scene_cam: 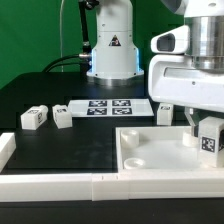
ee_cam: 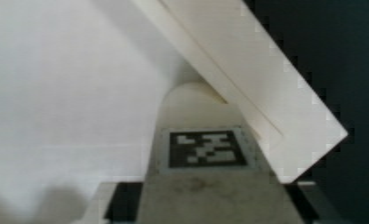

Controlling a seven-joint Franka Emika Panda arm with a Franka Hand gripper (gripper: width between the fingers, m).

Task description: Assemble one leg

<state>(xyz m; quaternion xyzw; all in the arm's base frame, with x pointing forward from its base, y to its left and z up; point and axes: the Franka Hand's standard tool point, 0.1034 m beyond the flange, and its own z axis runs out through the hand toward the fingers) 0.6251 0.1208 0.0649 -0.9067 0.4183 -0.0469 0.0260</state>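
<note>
gripper (scene_cam: 205,133) clamped on small chunky white plastic tagged leg (scene_cam: 209,139) | leg stands upright on large white square panel (scene_cam: 150,150), near its edge at the exterior view's right | three more white tagged blocks (scene_cam: 36,117) well apart, beside the marker board (scene_cam: 108,107)

Exterior view: illumination even and moderately bright, apparently from overhead. White parts read cleanly against the black desk (scene_cam: 40,150); the marker board (scene_cam: 108,106) shows crisp tags without glare. Soft shadow lies inside the recess of the white panel (scene_cam: 160,150). Resolution low, fine edges slightly soft. No marked edge distortion.

Wrist view: brighter, with the panel surface near washed out. The leg (ee_cam: 207,150) is slightly blurred at close range, its tag readable but fuzzy. The claw (ee_cam: 202,205) is dim and out of focus.
</note>
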